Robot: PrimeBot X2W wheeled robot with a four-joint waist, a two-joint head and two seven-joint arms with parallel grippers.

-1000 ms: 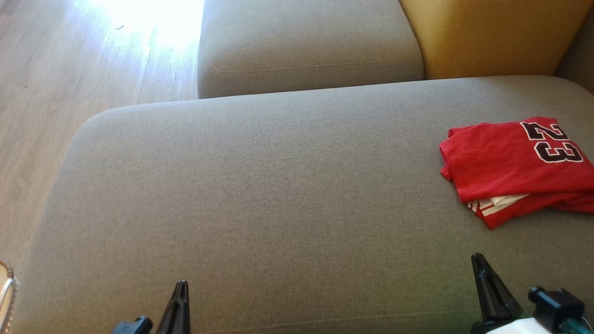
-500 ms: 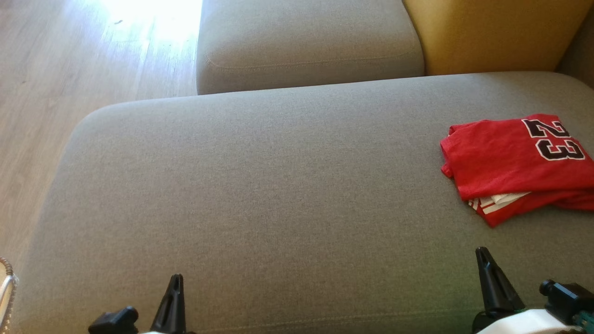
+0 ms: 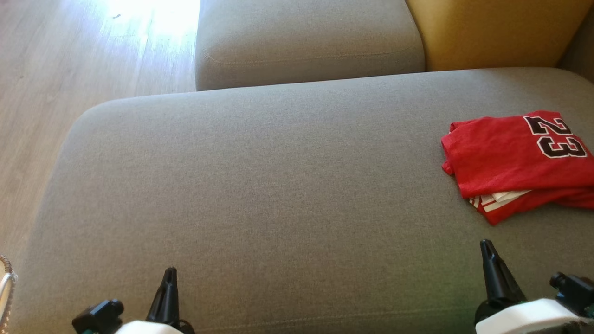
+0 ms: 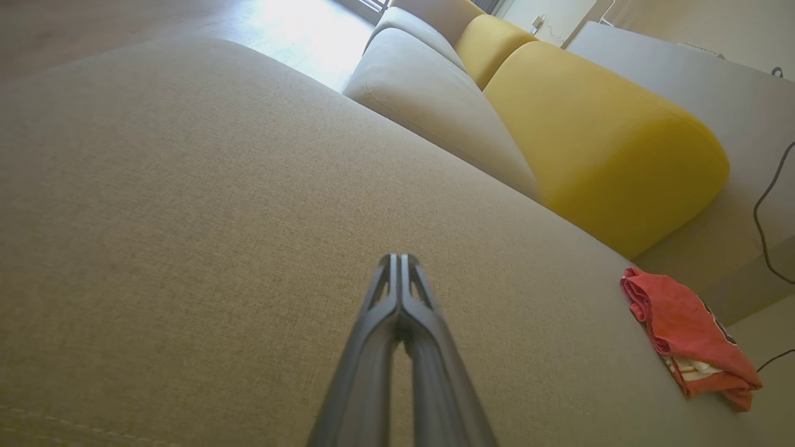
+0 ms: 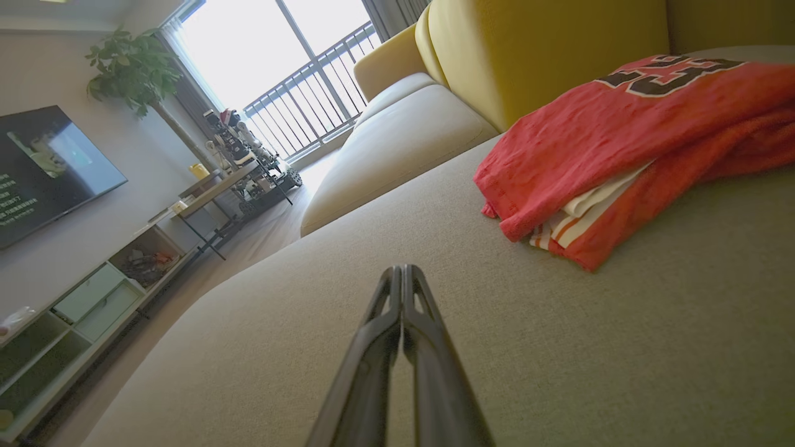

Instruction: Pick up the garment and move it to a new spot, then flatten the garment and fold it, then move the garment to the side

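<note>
Lying beyond right gripper (image 3: 486, 246): garment (image 3: 508, 153)

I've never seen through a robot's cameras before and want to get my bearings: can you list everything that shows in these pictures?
garment: one, red with a black 23, folded on the near seat's right side
near seat cushion: one, grey, in front of the robot
far seat cushions: two, grey, beyond the near one
back cushions: two, yellow, behind the seats
floor: pale wood, left of the seats
shelf unit: one, pale, across the room
television: one, dark, above the shelf unit
plant: one, green, beside the window
left gripper: one, dark, shut, low left over the seat
right gripper: one, dark, shut, near the garment
</note>
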